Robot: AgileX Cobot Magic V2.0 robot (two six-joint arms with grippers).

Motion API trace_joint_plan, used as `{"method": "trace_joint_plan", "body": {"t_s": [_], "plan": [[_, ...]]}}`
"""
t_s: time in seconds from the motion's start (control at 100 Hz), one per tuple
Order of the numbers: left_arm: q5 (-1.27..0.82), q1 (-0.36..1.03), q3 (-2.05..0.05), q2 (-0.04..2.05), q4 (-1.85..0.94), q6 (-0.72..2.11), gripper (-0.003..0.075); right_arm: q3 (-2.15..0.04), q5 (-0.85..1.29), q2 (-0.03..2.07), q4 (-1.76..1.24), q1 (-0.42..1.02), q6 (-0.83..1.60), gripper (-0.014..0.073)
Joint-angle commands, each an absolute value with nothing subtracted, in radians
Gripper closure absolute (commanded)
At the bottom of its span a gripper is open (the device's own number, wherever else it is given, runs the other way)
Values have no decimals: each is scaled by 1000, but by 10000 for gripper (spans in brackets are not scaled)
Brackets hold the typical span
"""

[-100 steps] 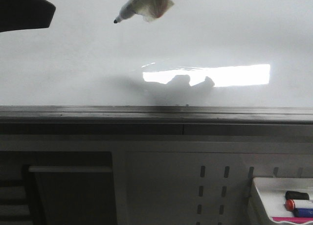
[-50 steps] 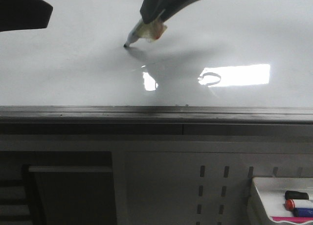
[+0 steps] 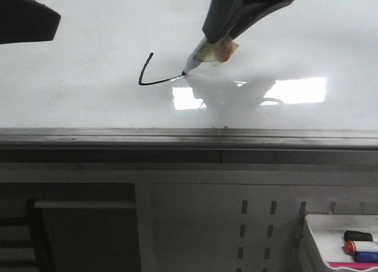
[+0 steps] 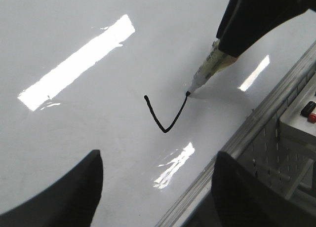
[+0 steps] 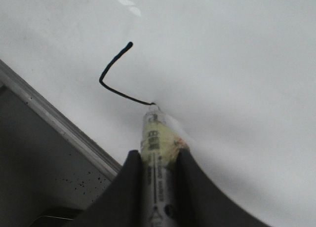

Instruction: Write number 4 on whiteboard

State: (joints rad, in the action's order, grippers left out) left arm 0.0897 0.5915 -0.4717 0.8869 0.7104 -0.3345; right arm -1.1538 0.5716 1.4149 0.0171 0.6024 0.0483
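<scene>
Right gripper [image 5: 157, 160] jaws clamped on a marker [image 3: 199, 54], tip touching the whiteboard [image 3: 88, 100] at the end of an L-shaped, partly drawn number 4 [image 3: 150, 75], left gripper [image 4: 158, 187] jaws spread, empty

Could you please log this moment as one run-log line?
right gripper: shut on marker | tip on whiteboard | number 4: L-stroke only | left gripper: open

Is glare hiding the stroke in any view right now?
Front view: a small glint of the reflection touches the stroke's right end. Left wrist view: glare bars miss the stroke. Right wrist view: no glare on it.
</scene>
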Motion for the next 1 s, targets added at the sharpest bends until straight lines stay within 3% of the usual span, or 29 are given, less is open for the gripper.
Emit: {"method": "trace_joint_plan", "body": {"t_s": [0.0,0.23,0.45,0.66,0.99], "plan": [[141,589,-501,874,691,-347,280,-1181,474,1360,24,615,55,659],[141,589,-501,874,691,-347,280,-1238,402,1405,24,630,55,659],[141,589,-501,874,691,-347,280,-1198,571,1464,-15,628,55,659],[154,589,-501,874,706,-347,280,-1157,577,1445,-31,644,55,659],[375,675,-506,1062,785,-347,281,-1250,709,1369,-33,790,73,659]]}}
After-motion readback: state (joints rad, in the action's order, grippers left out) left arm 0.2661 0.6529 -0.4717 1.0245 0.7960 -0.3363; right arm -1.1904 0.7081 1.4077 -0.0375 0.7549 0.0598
